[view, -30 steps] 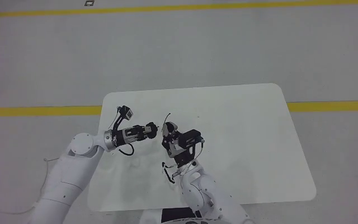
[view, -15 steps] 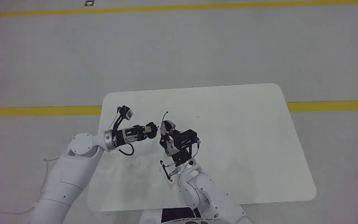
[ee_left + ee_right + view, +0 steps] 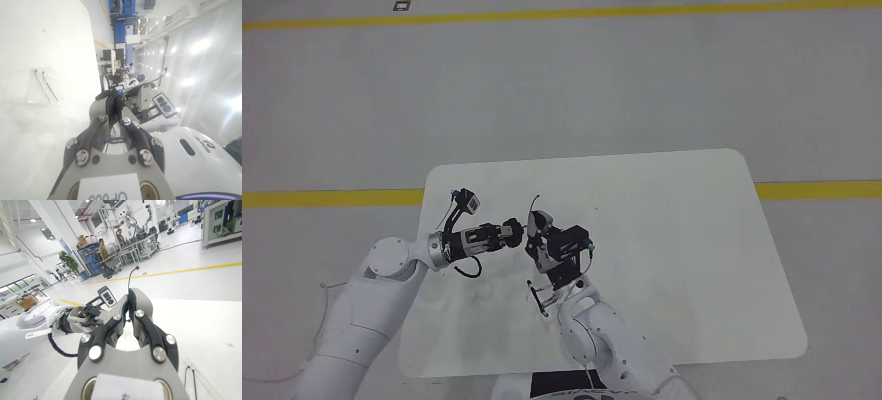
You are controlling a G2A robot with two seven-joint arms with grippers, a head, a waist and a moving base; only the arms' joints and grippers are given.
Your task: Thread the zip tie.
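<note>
Pinching the black zip tie (image 3: 129,280) upright mid-frame, head uppermost, the right gripper (image 3: 129,299) has its fingers closed on it. The left gripper (image 3: 113,97), tip to tip with it, clamps narrow on what seems the tail, probably for feeding.

White, round-cornered surface (image 3: 692,250) on a pale floor crossed by yellow lines (image 3: 332,197).
A clear tray (image 3: 62,83) lies on the surface; in the hall beyond, a potted plant (image 3: 69,261) stands near blue shelving (image 3: 88,255) and cluttered workbenches (image 3: 132,251).
</note>
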